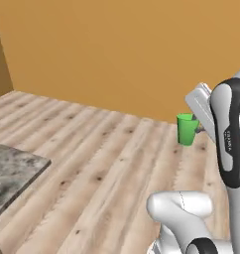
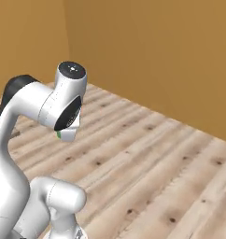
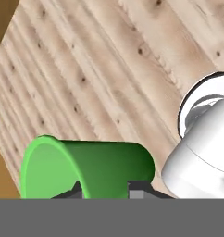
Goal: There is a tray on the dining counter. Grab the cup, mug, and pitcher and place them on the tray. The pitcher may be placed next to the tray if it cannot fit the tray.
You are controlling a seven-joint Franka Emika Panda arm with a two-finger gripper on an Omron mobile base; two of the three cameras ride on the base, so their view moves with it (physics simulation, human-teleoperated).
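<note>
The cup (image 3: 86,169) seemingly pinched in the hand (image 3: 104,190), above plank floor (image 1: 102,163)

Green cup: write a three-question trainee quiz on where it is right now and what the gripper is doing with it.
1. True or false: the green cup stands on the marble counter.
2. The gripper's jaws are: A) wide open, away from the cup; B) shut on the cup's wall; C) shut on nothing.
3. Fill in: below the cup in the hand view lies the wooden ____.

Key: 1. False: it is held up in the air, apart from the counter. 2. B. 3. floor.
</note>
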